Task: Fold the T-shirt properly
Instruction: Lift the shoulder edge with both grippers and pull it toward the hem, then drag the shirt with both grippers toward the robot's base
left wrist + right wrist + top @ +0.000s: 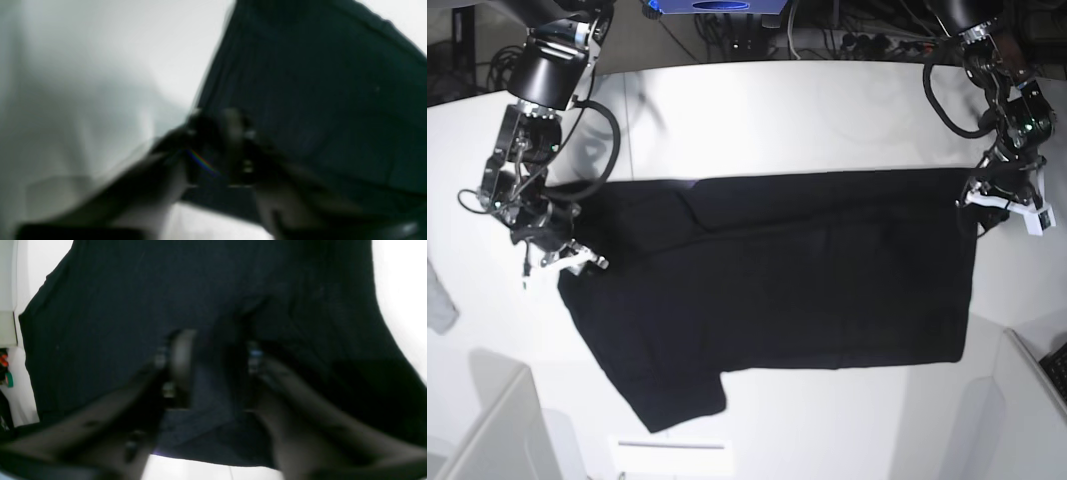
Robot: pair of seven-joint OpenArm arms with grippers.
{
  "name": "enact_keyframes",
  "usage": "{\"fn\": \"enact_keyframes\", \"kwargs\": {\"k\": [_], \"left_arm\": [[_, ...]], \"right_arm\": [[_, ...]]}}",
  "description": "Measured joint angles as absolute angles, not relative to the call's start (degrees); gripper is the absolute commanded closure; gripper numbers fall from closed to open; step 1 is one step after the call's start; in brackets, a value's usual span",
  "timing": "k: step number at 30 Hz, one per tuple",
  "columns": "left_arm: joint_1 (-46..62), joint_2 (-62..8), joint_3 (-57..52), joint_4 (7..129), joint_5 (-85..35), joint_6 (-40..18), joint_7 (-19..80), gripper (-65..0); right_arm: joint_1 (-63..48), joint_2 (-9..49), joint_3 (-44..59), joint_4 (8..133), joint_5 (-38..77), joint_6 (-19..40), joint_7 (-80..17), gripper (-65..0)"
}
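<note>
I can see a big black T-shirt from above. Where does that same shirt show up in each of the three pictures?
Left wrist view: the T-shirt fills the right and centre, blurred, behind the left gripper.
Right wrist view: it covers nearly the whole picture, behind the right gripper.
Base view: it lies spread across the middle of the white table, one sleeve pointing to the lower left.
Shared landmark: the white table shows beside the black cloth in all three.

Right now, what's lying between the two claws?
The black T-shirt stretches across the white table from the right claw to the left claw. The base view shows this.
</note>
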State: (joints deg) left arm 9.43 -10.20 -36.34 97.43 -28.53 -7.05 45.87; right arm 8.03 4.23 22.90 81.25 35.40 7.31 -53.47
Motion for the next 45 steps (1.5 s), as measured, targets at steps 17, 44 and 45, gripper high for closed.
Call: {"fn": "enact_keyframes", "kwargs": {"k": [17,44,45], "left_arm": [[14.6,-5.3,-54.0,104.5,-37.8,-16.5,46.6,-36.7],[12.5,-5.4,-53.8,87.0,-37.4,-22.7,45.7,-36.9],[12.4,-5.8,-52.5,86.3,-37.4,-22.7,45.6,-36.9]], "right_arm": [[-11.0,-2.7,30.5,107.2,35.8,-8.3,-43.0,-37.5],[-13.7,-5.8,35.4,93.9,44.6,-5.3,-37.1,-42.0],[-13.1,-5.7,35.6,93.1,44.9,-5.3,-36.9,-42.0]]}}
